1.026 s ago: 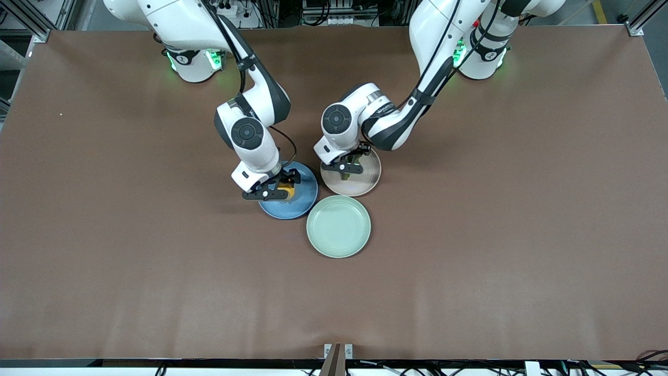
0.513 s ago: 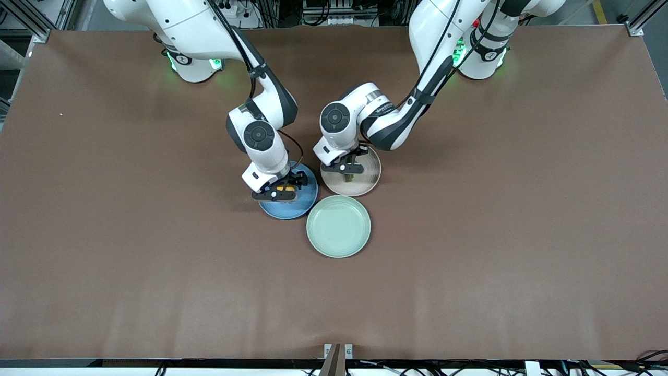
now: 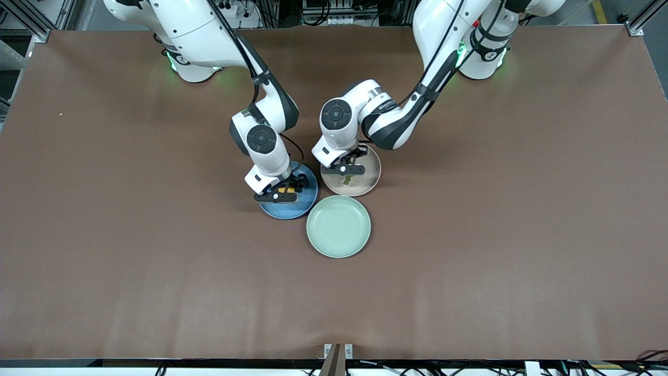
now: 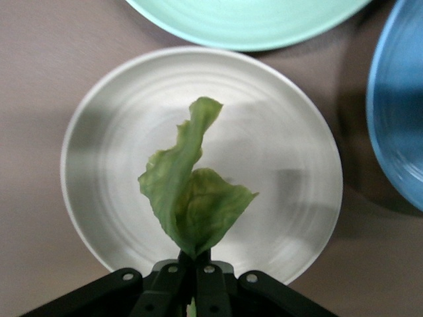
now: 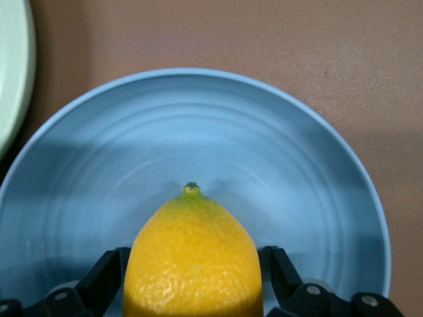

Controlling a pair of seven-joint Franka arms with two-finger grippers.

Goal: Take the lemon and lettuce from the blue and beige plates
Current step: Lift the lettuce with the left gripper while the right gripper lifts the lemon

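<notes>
**Lemon and lettuce, each with a gripper at its own plate**

Lemon (image 5: 192, 257) sits on the blue plate (image 5: 264, 152), toward the right arm's end of the table, and the right gripper (image 3: 277, 194) stands low around it. Its two fingers are spread wide, one on each side of the fruit, and from the right wrist view I cannot tell if the pads touch the rind or only stand just beside it. I judge the fingers are set so because the fruit is round and smooth and may roll away if only one side is pushed.

The lettuce (image 4: 188, 191) is over the beige plate (image 4: 291, 172), beside the blue one. The left gripper (image 3: 344, 166) has its fingers pressed together on the stem end of the leaf, and the rest of the leaf spreads free over the plate. A thin soft leaf gives little to hold, so I think a full pinch at one end is the reason for this grip. Whether the leaf tip touches the plate I cannot say.

A pale green plate (image 3: 338, 226) lies nearer to the front camera, touching or almost touching both others, with nothing on it. Perhaps both things are meant to go there, but this is only my guess.
</notes>
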